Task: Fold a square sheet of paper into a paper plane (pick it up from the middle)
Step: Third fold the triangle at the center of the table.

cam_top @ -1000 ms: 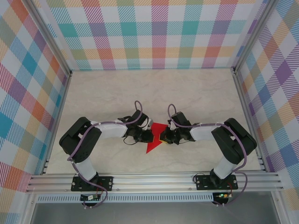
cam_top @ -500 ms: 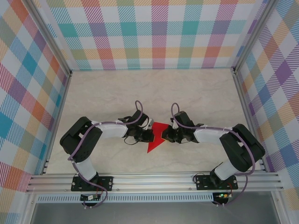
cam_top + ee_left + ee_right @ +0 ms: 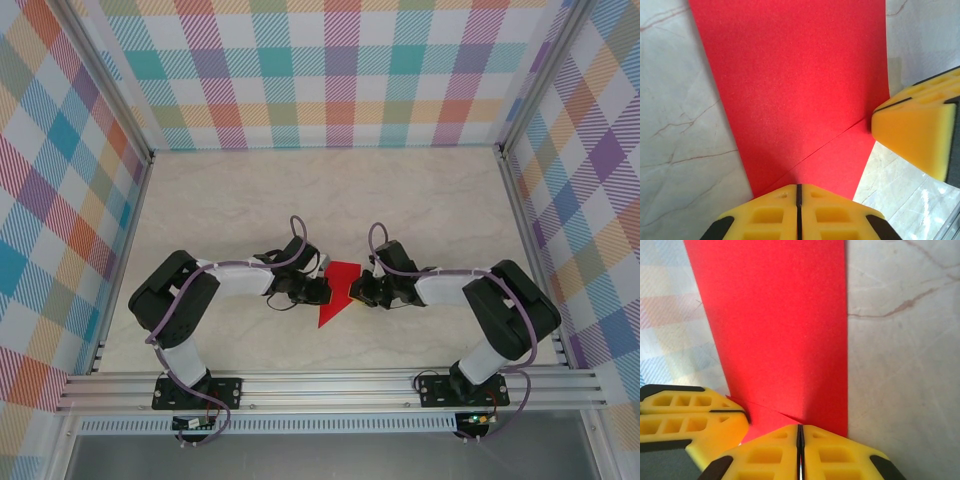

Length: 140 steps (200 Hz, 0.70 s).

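Beneath me spreads a pale marbled tabletop with thin brown veins. Checked walls in teal, orange, purple and yellow close it on three sides, aluminium posts slant at the far corners, and an aluminium rail runs along the near edge.

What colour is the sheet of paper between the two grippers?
Bright red, plain and matte; the left wrist view shows the sheet of paper best.

I see the paper as bright matte red. The left claw and right claw are yellow with black edging. The surface is pale cream marble with thin brown veins. The walls wear pastel plaid of teal, orange, purple and green.
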Available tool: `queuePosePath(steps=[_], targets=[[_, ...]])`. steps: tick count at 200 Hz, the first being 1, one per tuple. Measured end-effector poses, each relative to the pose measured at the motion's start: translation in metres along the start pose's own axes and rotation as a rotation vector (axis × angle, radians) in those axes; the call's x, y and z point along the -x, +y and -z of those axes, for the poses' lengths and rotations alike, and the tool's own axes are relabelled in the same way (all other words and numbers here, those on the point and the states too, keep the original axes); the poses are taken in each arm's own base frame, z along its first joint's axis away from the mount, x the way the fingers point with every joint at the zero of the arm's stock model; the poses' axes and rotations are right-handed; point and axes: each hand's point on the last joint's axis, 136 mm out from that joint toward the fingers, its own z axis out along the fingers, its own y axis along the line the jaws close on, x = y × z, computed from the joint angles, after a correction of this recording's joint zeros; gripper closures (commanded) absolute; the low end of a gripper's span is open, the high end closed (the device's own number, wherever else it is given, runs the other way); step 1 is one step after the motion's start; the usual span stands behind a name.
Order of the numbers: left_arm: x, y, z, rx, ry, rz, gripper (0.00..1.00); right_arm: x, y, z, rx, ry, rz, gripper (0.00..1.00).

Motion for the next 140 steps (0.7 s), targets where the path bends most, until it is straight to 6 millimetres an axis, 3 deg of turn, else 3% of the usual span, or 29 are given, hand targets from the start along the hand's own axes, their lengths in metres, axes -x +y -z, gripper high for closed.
queuePosePath(steps=[37, 63, 103, 140], targets=[[0.000, 0.000, 0.000, 0.005, -0.003, 0.002, 0.91, 0.014, 0.000, 0.009, 0.011, -0.045, -0.017, 0.90], [0.000, 0.000, 0.000, 0.005, -0.004, 0.009, 0.91, 0.013, -0.010, 0.002, -0.012, -0.030, -0.035, 0.91], [0.000, 0.000, 0.000, 0.006, -0.004, 0.019, 0.91, 0.015, -0.008, 0.001, 0.000, -0.034, -0.039, 0.90], [0.001, 0.000, 0.000, 0.011, -0.007, 0.022, 0.91, 0.011, 0.005, 0.021, 0.022, -0.064, -0.012, 0.88]])
